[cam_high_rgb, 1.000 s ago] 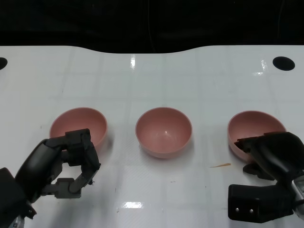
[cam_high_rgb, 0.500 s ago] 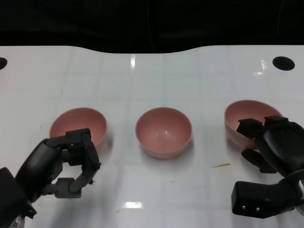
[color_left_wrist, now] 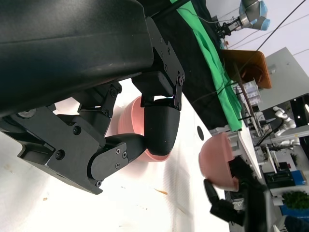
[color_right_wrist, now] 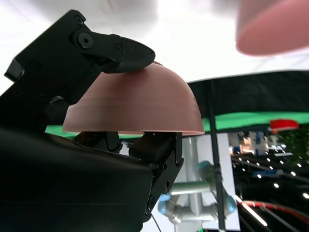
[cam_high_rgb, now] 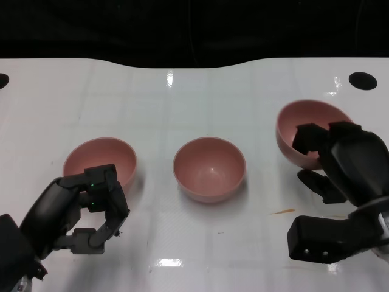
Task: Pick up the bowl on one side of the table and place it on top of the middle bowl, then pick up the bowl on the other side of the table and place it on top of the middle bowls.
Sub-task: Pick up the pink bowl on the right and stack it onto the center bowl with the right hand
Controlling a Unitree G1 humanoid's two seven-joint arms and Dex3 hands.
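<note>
1. Holding item: right hand [cam_high_rgb: 343, 167] grips the right-side bowl [cam_high_rgb: 302, 135] by its near rim, fingers over the lip and thumb under the wall. The bowl sits tilted, its mouth turned partly toward the camera. The left wrist view shows it apart from the white table [cam_high_rgb: 182, 103], so it is judged airborne.
2. Middle bowl [cam_high_rgb: 209, 169]: upright on the table, holding nothing, well apart from the carried bowl.
3. Left-side bowl [cam_high_rgb: 100, 159]: upright on the table, not gripped.
4. Left hand [cam_high_rgb: 88, 210]: fingers curled inward with nothing in them, raised above the table and just in front of the left-side bowl. Whether they brush its wall cannot be told.
5. Stray item: a small tan sliver [cam_high_rgb: 282, 212] lies on the table between the middle bowl and the right hand.
6. Step in hand, as judged: first pick done, carry toward centre not yet made.
7. Next move calls for: travelling the bowl sideways over the middle bowl, levelling it mouth-up, lowering until it nests, then letting go.
</note>
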